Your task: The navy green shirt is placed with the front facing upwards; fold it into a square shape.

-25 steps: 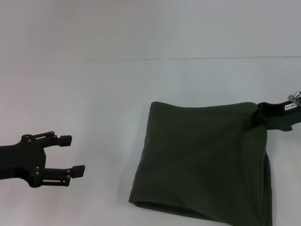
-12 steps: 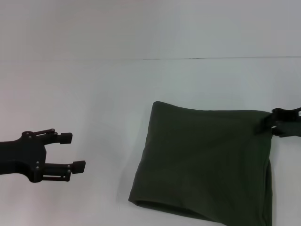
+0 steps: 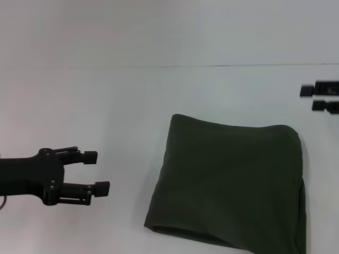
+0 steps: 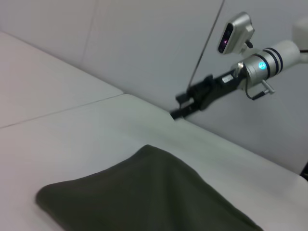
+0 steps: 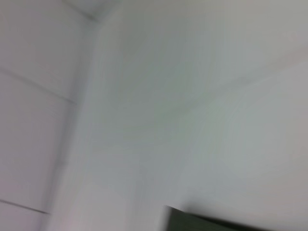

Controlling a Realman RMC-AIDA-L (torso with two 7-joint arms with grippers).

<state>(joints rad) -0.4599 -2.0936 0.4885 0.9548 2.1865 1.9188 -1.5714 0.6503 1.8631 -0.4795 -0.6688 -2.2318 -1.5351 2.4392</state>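
One garment: the navy green shirt (image 3: 230,182) lies on the white table (image 3: 106,106), toward my right side and near my body, its closest edge running out of the head view.
Shape: it is folded into a compact, roughly square bundle, plain cloth on top, no lettering or collar showing.
Edges: the far edge is a rounded fold, and the right side shows stacked layers that bulge slightly.
Progress: I judge the folding essentially done; at most a little squaring of the corners is left.
Contact: neither of my grippers touches the cloth.
Right gripper (image 3: 318,98): my fingers stand apart and hold nothing, raised beyond the shirt's far right corner, well clear of it.
Right arm pose: in the left wrist view it reaches out slanting downward above the table behind the bundle.
Left gripper (image 3: 98,171): my fingers are spread and empty, level, pointing toward the shirt from well apart.
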